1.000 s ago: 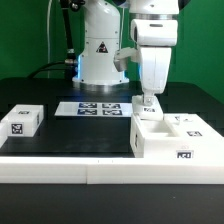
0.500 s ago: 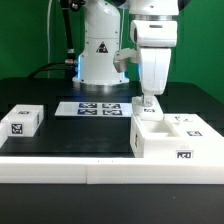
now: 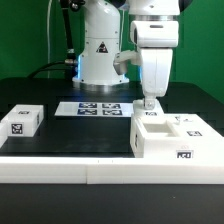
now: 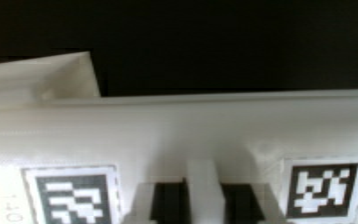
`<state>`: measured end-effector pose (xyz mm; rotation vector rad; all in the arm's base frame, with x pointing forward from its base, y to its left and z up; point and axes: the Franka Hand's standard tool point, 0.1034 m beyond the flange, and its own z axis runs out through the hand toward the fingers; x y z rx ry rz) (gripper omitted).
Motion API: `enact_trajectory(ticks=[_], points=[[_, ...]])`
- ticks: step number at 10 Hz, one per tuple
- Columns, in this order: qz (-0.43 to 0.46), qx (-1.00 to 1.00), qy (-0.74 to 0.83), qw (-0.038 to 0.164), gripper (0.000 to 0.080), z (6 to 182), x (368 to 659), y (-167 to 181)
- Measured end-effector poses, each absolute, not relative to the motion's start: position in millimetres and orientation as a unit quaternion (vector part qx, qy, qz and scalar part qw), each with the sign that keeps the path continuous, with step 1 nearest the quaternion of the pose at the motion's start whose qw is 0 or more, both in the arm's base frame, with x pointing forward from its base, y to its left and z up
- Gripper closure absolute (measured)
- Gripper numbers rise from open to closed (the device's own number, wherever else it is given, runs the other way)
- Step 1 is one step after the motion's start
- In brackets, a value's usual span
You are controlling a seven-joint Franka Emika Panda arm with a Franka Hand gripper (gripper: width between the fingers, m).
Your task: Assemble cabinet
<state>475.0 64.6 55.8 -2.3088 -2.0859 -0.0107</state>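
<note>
The cabinet (image 3: 175, 140), a large white box-shaped body with tags, stands on the exterior view's right. My gripper (image 3: 152, 104) reaches straight down to its far left corner. In the wrist view the gripper (image 4: 202, 205) shows as two dark fingers (image 4: 167, 205) close together with a thin white strip between them. They are shut on a white tagged panel (image 4: 194, 130) that fills the lower part of the view, with one tag on each side of the fingers. I cannot tell whether this panel is joined to the body.
A small white cube (image 3: 20, 120) with tags sits on the exterior view's left. The marker board (image 3: 98, 107) lies flat in front of the robot base (image 3: 100, 50). A white ledge (image 3: 60, 170) runs along the near edge of the black table.
The gripper has barely moved. The small white tagged bit seen just left of the fingers still shows. The cabinet body has not visibly moved.
</note>
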Motion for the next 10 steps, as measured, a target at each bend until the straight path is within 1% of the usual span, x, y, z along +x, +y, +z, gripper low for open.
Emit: enact_trajectory(ticks=[4, 5, 8, 10], points=[[-0.004, -0.742, -0.67, 0.015, 0.0729, 55.8, 475.3, 64.3], [-0.007, -0.729, -0.685, 0.014, 0.0729, 55.3, 481.6, 60.9], [-0.03, -0.715, -0.699, 0.005, 0.0729, 56.4, 526.0, 60.0], [-0.043, -0.712, -0.7, -0.001, 0.0729, 57.0, 547.9, 59.2]])
